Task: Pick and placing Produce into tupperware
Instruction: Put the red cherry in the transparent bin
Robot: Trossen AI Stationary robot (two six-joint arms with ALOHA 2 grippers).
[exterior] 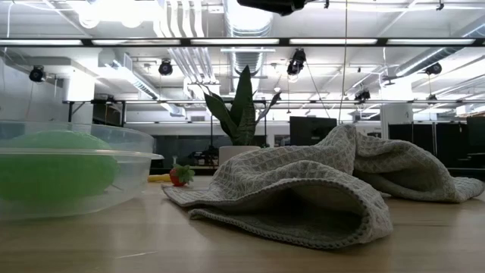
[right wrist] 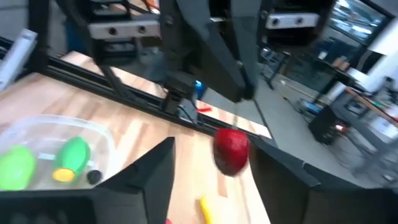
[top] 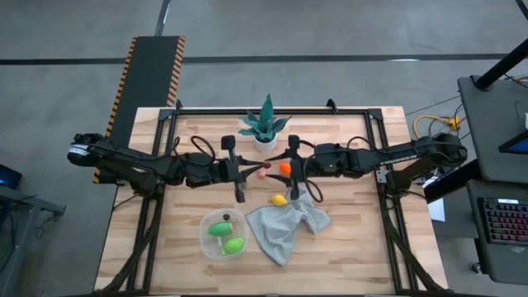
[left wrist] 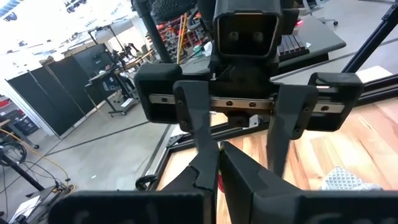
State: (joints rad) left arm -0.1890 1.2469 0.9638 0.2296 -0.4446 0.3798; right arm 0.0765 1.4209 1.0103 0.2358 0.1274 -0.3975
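Handover step in progress mid-table: left hand (top: pixel 247 172) holds a red produce piece (right wrist: pixel 231 150); right hand (top: pixel 289 169) half open facing it. Tupperware (top: pixel 208 239) holds two green pieces; next, carry there

Two dark matte arms w/ black cables, boxy wrist housings, silver screw-studded rail behind angular black fingers (left wrist: pixel 202 130).

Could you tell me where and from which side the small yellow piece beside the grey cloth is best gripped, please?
Grip the yellow piece across its narrower middle, coming straight down from above. It lies flat, close against the grey cloth's edge, so a sideways approach would probably snag the fabric.
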